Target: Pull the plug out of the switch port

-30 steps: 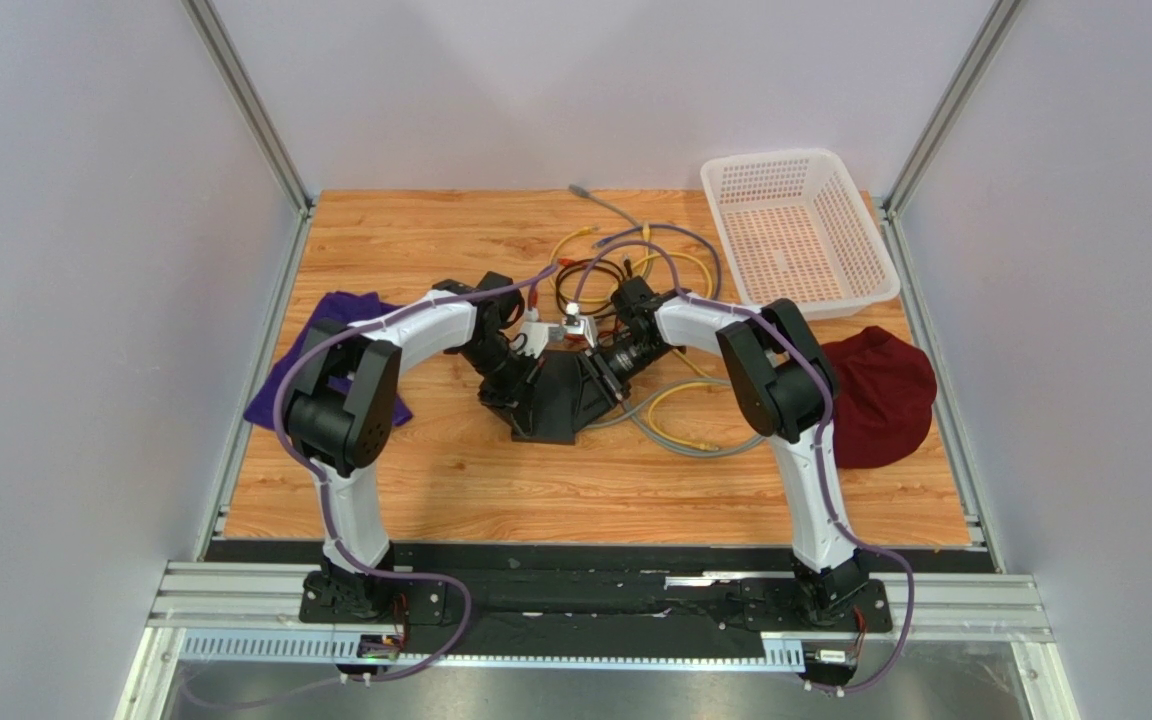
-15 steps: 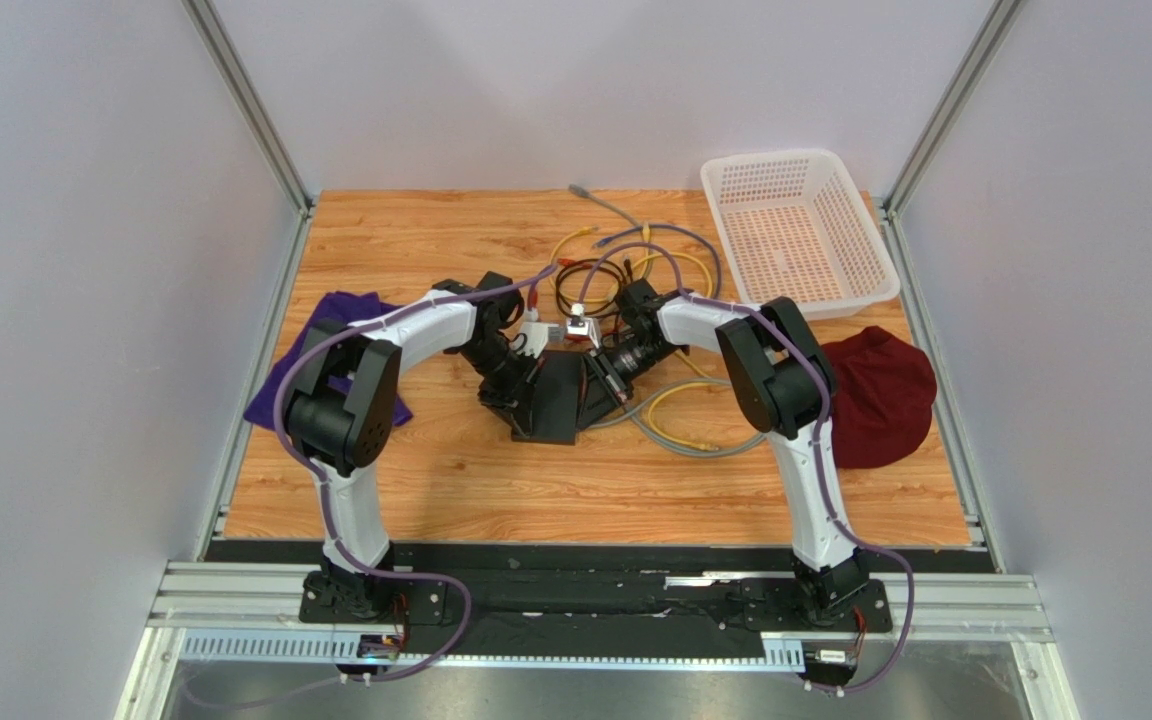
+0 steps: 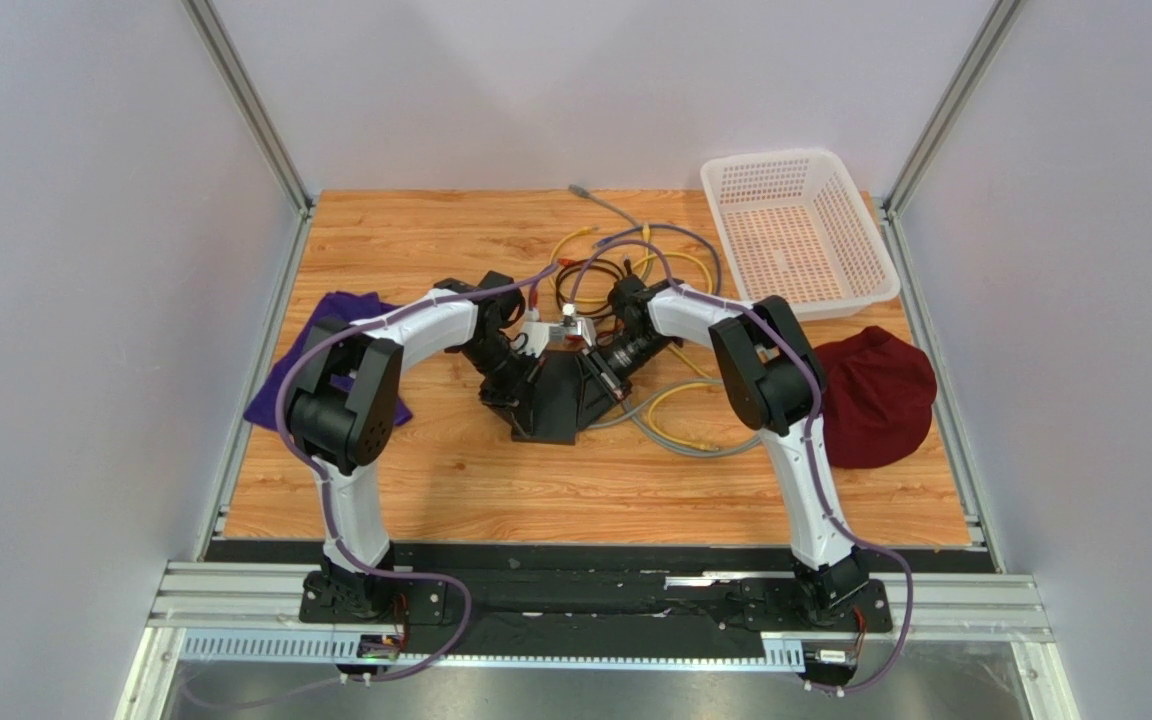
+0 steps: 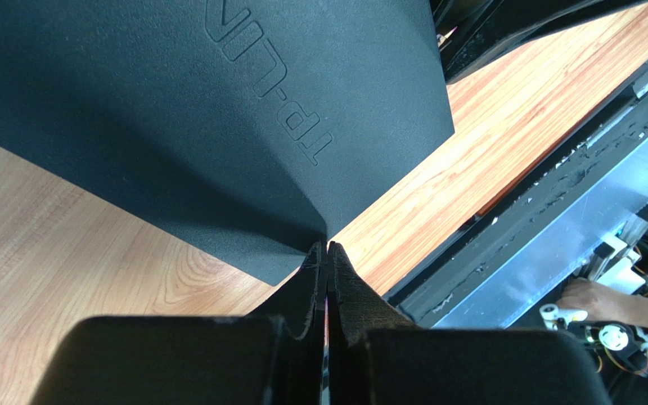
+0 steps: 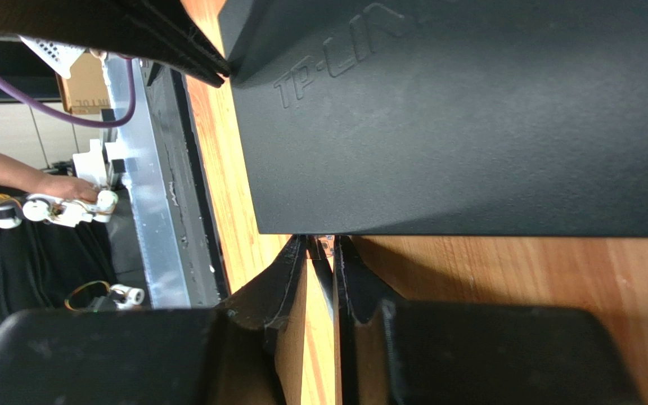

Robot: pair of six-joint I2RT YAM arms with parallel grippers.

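Nearest, at 6 o'clock, the left arm [image 3: 345, 408] and the right arm [image 3: 781, 393] stand bolted at the edge of the wooden bench [image 3: 432, 495]. Both bend inward toward the middle.

At the bench's centre lies the switch [image 3: 549, 402], a flat matte black box with raised lettering on its top. Both hands meet at its near side.

The left hand [image 4: 328, 246], coming from 9 o'clock, has its fingers pressed fully together. Their tips touch the edge of the switch, with nothing between them.

The right hand [image 5: 323, 240], coming from 3 o'clock, is narrow, with only a thin slit left between its fingers. Its tips sit against the switch's edge. A slim dark strip shows in the slit, and I cannot tell what it is or whether it is gripped. The plug itself cannot be made out.

A purple cloth [image 3: 285, 378] lies at 9 o'clock, and a dark red cloth [image 3: 880, 398] lies at 3 o'clock.

Just beyond the switch, toward 12 o'clock, is a tangle of cables [image 3: 642, 263] in yellow, grey and black. Farthest, at 1 o'clock, stands a white mesh basket [image 3: 800, 228].
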